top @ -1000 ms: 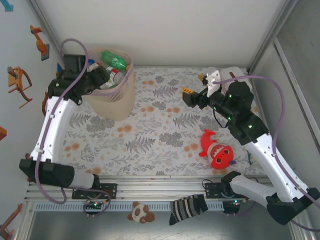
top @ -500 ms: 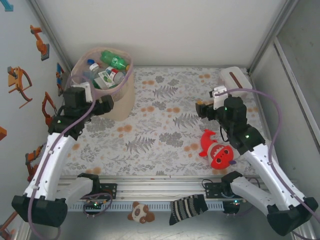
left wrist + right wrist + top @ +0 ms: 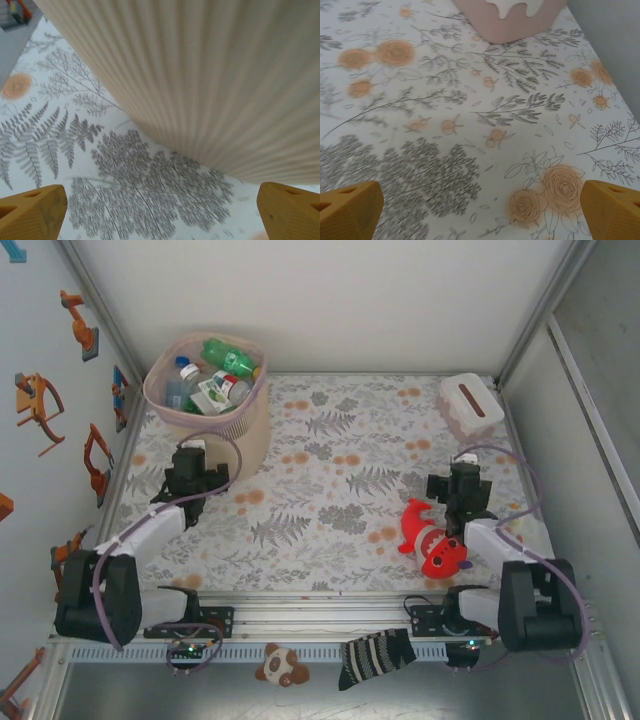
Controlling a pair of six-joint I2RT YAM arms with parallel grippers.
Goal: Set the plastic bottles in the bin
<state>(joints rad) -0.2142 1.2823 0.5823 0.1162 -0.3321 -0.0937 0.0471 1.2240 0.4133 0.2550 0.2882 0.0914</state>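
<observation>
The bin (image 3: pixel 232 435) is a tall beige wastebasket with a pink liner at the far left of the table. Several plastic bottles (image 3: pixel 222 380) lie inside it, a green one (image 3: pixel 230 360) on top. My left gripper (image 3: pixel 200 462) is low above the mat just in front of the bin, open. In the left wrist view the bin's ribbed wall (image 3: pixel 215 75) rises close ahead, and nothing lies between the yellow fingertips (image 3: pixel 31 214). My right gripper (image 3: pixel 453 476) is low at the right, open over bare mat, with its yellow fingertips (image 3: pixel 612 209) wide apart.
A red shark plush (image 3: pixel 436 541) lies just left of the right arm. A small white box with a brown slot (image 3: pixel 471 403) stands at the far right corner, and its base (image 3: pixel 515 20) is ahead of the right gripper. A striped sock (image 3: pixel 376 655) and a small plush (image 3: pixel 281 664) lie below the front rail.
Both arms have drawn back toward the near edge and folded low. The left gripper came down from the bin's rim toward its foot. Both grippers have opened wider.
</observation>
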